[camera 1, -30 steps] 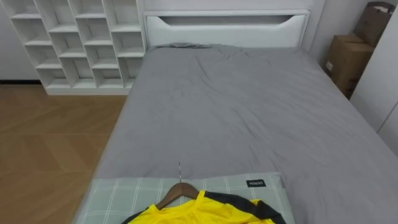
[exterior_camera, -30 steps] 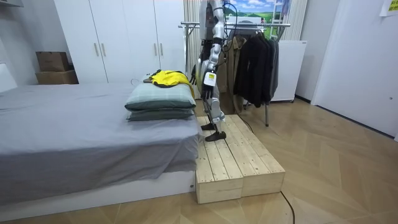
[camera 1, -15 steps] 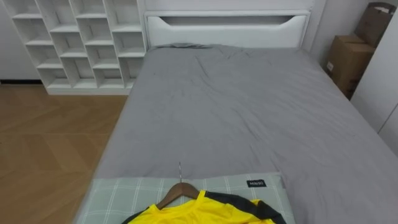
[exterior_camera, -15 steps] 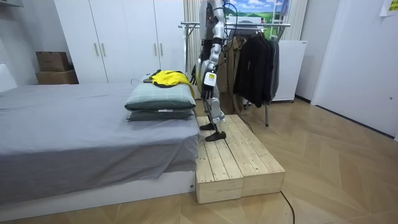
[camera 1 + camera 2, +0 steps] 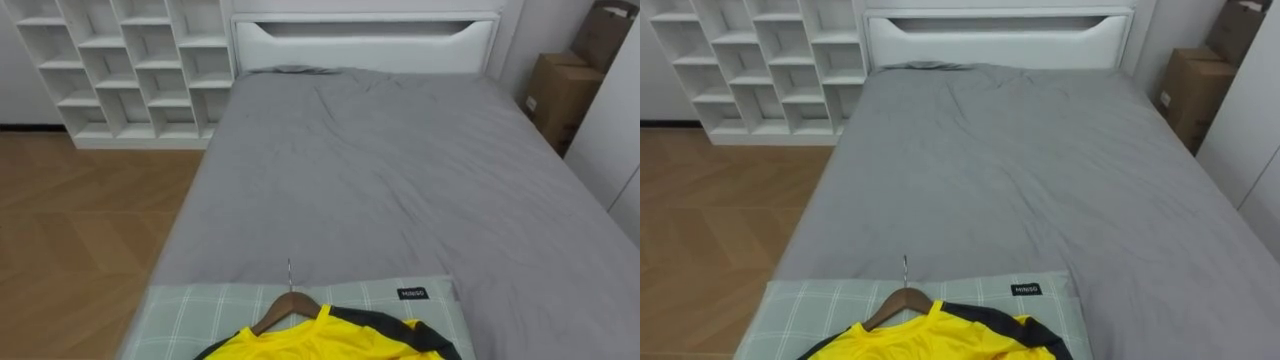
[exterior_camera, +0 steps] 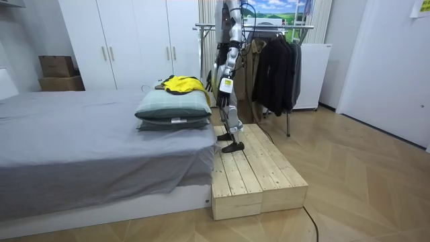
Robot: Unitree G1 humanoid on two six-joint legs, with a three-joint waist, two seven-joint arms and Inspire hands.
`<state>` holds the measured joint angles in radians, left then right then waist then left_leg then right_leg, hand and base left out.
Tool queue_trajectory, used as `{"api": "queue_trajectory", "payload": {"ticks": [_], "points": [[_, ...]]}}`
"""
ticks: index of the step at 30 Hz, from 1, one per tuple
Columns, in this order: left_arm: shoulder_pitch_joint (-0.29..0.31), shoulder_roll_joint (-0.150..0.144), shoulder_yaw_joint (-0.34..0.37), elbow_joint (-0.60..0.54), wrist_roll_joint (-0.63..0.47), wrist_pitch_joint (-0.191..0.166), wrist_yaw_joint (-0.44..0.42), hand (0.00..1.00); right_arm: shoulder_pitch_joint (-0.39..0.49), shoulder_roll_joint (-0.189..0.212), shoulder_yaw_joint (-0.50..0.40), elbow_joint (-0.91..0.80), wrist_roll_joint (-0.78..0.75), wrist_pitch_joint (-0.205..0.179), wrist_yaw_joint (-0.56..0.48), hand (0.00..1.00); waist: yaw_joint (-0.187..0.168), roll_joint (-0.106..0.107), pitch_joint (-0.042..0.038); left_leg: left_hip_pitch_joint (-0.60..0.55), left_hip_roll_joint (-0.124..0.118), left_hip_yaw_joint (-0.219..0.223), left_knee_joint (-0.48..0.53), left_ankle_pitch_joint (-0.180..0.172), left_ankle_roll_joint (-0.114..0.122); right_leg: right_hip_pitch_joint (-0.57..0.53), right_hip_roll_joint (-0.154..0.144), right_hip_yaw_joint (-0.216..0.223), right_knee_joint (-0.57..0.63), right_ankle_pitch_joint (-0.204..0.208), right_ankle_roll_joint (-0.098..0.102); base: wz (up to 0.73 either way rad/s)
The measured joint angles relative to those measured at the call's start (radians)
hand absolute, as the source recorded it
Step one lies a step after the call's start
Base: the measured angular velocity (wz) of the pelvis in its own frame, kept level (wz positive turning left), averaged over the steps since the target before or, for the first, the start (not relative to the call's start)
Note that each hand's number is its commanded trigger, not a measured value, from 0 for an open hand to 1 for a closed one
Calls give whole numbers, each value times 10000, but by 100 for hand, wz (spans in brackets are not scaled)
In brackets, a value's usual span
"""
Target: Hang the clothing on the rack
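Status: yellow shirt (image 5: 325, 342) already on wooden hanger (image 5: 283, 309), lying on pillow (image 5: 200, 312) at bed (image 5: 380, 180) foot. Lifting and hanging on clothes rack (image 6: 282, 27) remain. Left robot hand (image 6: 225, 83): fingers open.

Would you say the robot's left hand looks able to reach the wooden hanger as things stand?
Probably yes. The wooden hanger lies uncovered on the top pillow, inside the yellow shirt, right before the robot. The left hand hangs beside the pillows with nothing between.
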<state>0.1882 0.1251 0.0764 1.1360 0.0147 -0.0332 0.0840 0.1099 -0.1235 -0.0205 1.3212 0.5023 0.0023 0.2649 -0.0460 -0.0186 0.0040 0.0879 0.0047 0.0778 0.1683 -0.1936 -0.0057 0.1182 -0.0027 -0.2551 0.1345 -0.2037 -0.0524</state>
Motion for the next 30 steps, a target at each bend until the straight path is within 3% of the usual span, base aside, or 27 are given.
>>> {"api": "queue_trajectory", "payload": {"ticks": [9, 18, 30], "points": [[-4, 0, 55, -22, 289, 0, 68, 0, -3, 2, 0, -2, -46, 1, 57, 0, -18, -36, -7, -18, -4, -6, -2, 0, 0, 18, 0, -12, -12, 0, 0, 0], [24, 1, 105, -18, 446, -30, 1671, 0, -18, 1, -3, -17, -21, 0, -32, 0, -5, -13, -9, 66, -11, -44, 7, -1, 0, 140, -3, -64, -15, -9, 14, 1], [49, 118, 1386, -191, 474, -29, 3843, 0, 6, -99, -29, -12, -78, 125, -15, 0, -8, 150, -18, 251, -29, -271, 105, -14, 18, 390, -11, -216, -6, -45, -9, 6]]}}
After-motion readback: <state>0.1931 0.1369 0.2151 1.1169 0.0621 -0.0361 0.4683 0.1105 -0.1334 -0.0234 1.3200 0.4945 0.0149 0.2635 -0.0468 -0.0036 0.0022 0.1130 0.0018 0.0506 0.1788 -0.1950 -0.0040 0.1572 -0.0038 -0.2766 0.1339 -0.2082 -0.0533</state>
